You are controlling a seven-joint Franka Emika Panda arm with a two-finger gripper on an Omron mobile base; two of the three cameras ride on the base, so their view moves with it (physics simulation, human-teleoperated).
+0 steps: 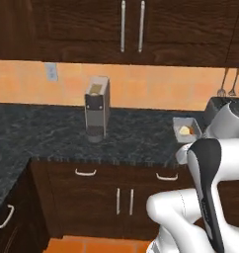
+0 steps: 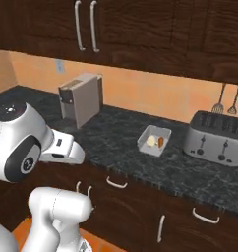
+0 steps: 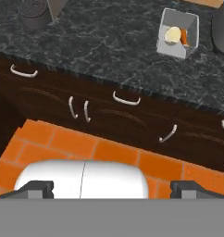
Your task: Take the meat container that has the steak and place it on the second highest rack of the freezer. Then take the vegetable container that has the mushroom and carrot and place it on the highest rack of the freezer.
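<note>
The pincer (image 3: 112, 189) stands wide open with nothing between its dark tips, hanging over the orange tiled floor (image 3: 109, 155) in front of the lower cabinets and well short of anything it could pick up.

The vegetable container (image 3: 177, 33) sits on the dark speckled counter (image 3: 100, 44), near its back part, with the mushroom (image 3: 172, 34) and the carrot (image 3: 184, 37) lying side by side inside it. In the right base view it lies between the coffee machine (image 2: 82, 99) and the toaster (image 2: 216, 138), nearer the toaster.

As for progress — the vegetable half of the job is plainly not done, since that tray is on the counter and not in any grip. I judge the arm is either at the start or between the two halves; which one cannot be settled here, as these views take in no meat tray, no steak and no freezer. At the least, one lift, one carry to the top rack and one set-down remain.

Counted: one grey tray, one mushroom, one carrot, one coffee machine, one toaster — and utensils (image 2: 228, 102) hanging on the wall above the toaster, two clear in the right base view.
</note>
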